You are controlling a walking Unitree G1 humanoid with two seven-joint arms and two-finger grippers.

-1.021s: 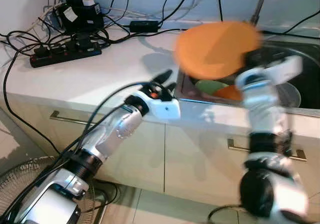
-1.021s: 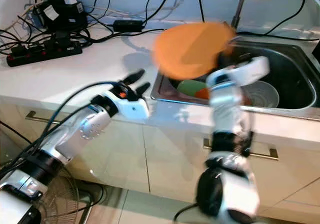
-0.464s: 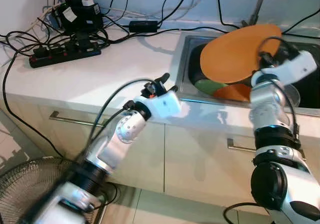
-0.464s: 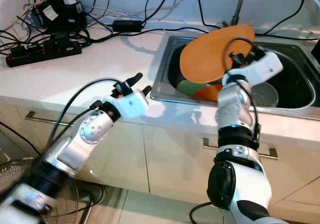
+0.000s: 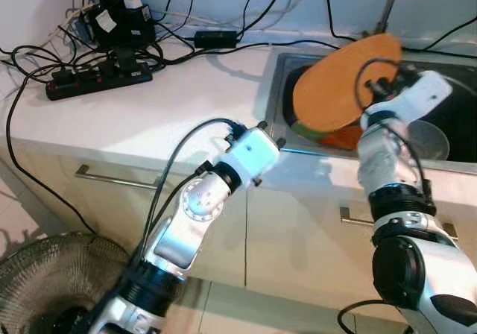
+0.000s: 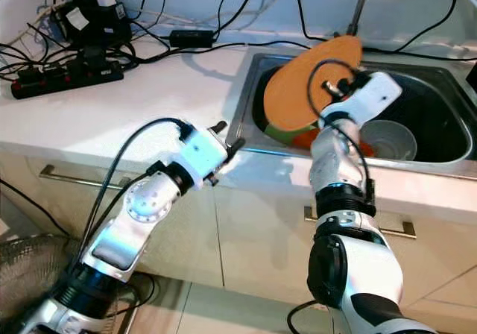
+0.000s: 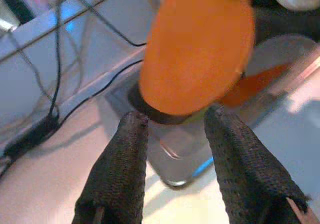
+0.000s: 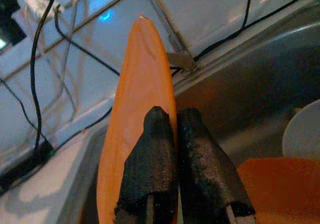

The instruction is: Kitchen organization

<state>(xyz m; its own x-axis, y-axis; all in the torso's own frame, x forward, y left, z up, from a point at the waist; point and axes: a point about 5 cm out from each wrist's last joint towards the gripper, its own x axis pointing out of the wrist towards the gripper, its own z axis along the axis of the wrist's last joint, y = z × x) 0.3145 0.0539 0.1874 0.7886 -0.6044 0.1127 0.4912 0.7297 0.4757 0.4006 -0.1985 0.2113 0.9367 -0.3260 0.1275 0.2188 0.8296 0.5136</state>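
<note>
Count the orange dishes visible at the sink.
2. One orange plate is pinched on edge by the right gripper over the sink. A second orange dish lies in the basin below it, beside a green one. More may be hidden underneath.

Overall light: bright, even indoor light on the pale bench (image 5: 149, 110).
Shadows: soft ones beside the cables (image 5: 45, 58) in the upper left of the frame; the sink (image 6: 440, 125) is dark inside.
Glare: sheen along the sink's front rim.
Blur: head views mostly sharp.
Left wrist view: orange plate (image 7: 200, 49) soft and smeared, background hazy, bluish glints.
Right wrist view: background blurry, blue glint at the upper left of the frame.
</note>
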